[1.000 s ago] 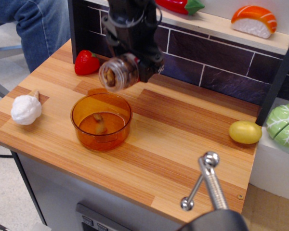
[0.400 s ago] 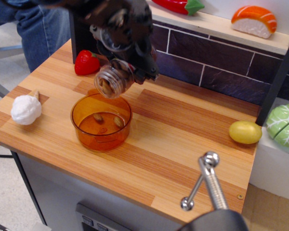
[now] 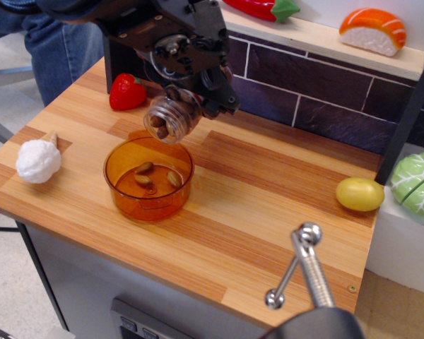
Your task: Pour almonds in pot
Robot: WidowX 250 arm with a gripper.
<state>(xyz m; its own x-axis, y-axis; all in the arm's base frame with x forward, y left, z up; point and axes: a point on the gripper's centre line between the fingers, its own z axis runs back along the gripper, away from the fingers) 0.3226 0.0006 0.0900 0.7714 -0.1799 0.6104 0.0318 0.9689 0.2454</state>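
The orange translucent pot (image 3: 148, 206) stands on the wooden counter at the left front, with a few almonds (image 3: 155, 176) lying on its bottom. My gripper (image 3: 191, 95) is shut on a clear plastic jar (image 3: 171, 116), held tilted with its open mouth down and to the left, just above the pot's far rim. A few almonds (image 3: 162, 126) show at the jar's mouth. The fingers are mostly hidden behind the black wrist body.
A red strawberry (image 3: 127, 92) lies behind the pot. A white toy ice cream cone lies at the left. A yellow lemon (image 3: 360, 194) lies at the right edge, by a green cabbage (image 3: 417, 182). A metal handle (image 3: 307, 272) sticks up at the front right.
The jar has tipped further down towards the pot. More almonds have dropped in: one lay in the pot a second ago, now a few do.
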